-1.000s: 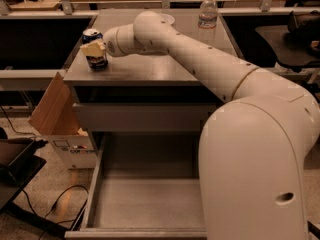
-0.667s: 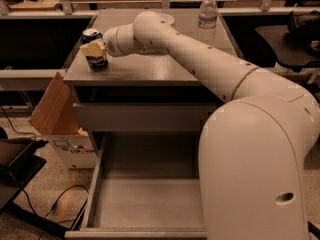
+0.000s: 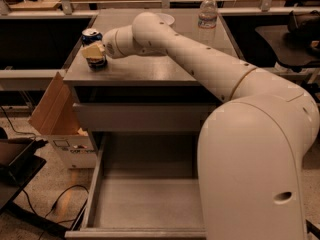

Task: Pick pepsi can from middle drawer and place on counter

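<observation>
We see gripper at can on tabletop; can't tell its grip state. Can's likely light, slick, dentable: hold mid-body.

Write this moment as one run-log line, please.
can: upright on counter, left side | gripper: at can | drawer: open | bottle: counter rear

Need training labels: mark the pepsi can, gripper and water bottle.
pepsi can (image 3: 91, 33), camera view, silver top rim.
gripper (image 3: 94, 52), camera view, tip at can, left on counter (image 3: 150, 71).
water bottle (image 3: 207, 16), camera view, clear body.
</observation>
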You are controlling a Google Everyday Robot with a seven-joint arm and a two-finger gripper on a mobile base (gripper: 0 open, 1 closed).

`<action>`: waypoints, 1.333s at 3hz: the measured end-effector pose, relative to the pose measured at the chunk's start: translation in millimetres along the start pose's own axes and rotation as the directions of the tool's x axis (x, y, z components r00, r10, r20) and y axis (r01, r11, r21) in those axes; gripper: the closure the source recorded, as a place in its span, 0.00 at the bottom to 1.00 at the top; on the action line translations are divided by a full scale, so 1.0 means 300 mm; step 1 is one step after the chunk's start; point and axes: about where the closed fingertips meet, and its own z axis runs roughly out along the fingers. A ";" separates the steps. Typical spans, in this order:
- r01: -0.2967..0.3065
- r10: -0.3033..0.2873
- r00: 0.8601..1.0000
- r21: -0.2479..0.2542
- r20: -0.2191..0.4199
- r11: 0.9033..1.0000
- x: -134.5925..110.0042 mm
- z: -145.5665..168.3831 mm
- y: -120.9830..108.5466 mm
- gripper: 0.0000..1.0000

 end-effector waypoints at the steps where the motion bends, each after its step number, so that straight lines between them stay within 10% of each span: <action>1: 0.000 0.000 1.000 -0.004 -0.001 1.000 0.003 0.007 0.006 0.00; 4: 0.071 -0.073 0.996 -0.046 -0.045 0.996 -0.106 -0.174 0.055 0.00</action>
